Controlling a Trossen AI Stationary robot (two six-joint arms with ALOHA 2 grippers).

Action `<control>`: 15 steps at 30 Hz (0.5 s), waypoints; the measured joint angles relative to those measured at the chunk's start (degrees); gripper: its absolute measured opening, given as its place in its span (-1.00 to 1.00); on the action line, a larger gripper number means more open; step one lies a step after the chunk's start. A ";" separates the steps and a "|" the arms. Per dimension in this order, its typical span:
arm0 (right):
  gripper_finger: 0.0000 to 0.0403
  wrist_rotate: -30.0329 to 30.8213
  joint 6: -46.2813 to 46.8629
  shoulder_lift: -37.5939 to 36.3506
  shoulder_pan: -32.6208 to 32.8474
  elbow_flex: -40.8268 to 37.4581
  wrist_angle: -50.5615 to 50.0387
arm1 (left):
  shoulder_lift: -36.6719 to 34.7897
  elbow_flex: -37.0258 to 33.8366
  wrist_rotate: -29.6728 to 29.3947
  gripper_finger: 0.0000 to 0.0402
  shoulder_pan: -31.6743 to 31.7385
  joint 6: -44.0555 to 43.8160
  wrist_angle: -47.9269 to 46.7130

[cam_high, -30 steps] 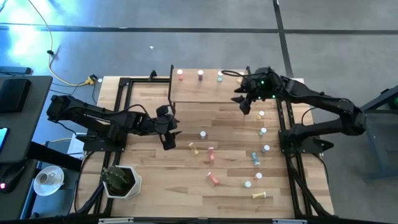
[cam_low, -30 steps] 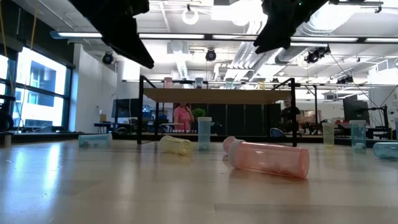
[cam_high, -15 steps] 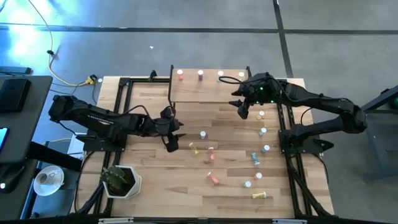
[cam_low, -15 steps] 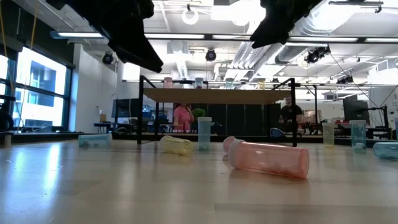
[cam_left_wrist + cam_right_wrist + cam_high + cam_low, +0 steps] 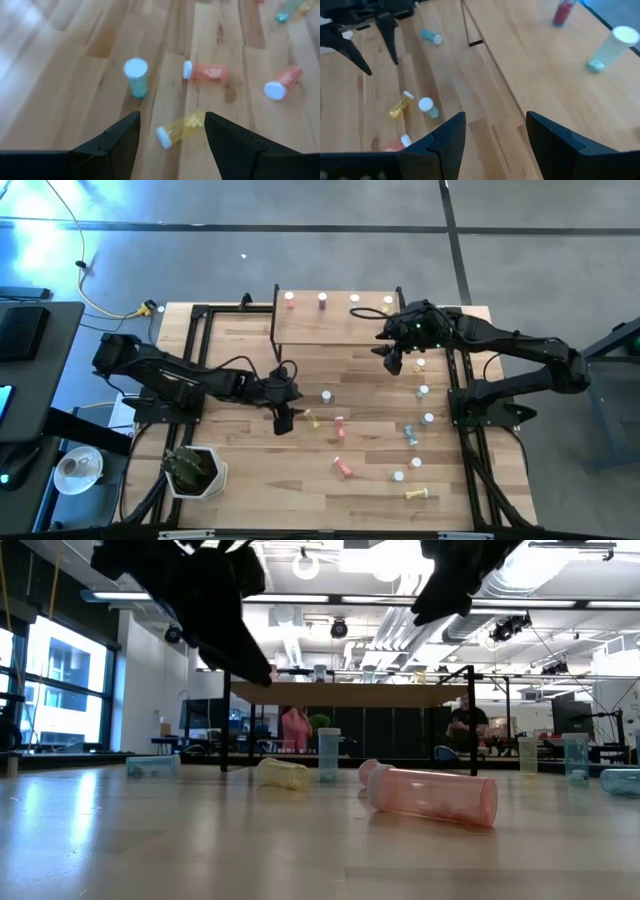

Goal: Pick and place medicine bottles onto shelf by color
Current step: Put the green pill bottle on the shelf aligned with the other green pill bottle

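Hovering open and empty over the lying yellow bottle (image 5: 180, 128), your left gripper (image 5: 171, 131) may roll it away if one finger lands first. Right gripper (image 5: 392, 358), open and empty, waits by the shelf (image 5: 330, 325).

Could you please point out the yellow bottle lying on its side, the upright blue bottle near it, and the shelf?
yellow bottle (image 5: 181, 128): left wrist view, on the middle of its lying body.
blue bottle (image 5: 136, 68): left wrist view, on its white cap.
shelf (image 5: 330, 325): high view, on a bare part of its board.
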 joint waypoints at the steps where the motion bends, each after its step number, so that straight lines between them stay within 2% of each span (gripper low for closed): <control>1: -0.01 -0.01 0.02 0.00 0.59 0.00 -0.02 | 0.47 0.01 0.20 0.06 0.01 -0.26 -0.20; 5: -0.01 0.66 0.67 0.00 2.88 0.00 -0.57 | 1.79 0.00 0.17 0.06 0.02 -1.16 -0.21; 10: -0.01 10.06 2.91 0.02 6.65 0.00 -3.70 | 1.79 -0.03 -1.01 0.09 0.42 -2.18 -0.58; 15: -0.01 15.10 4.47 0.02 10.22 0.00 -6.75 | 1.79 -0.03 3.33 0.10 2.47 -1.09 -1.79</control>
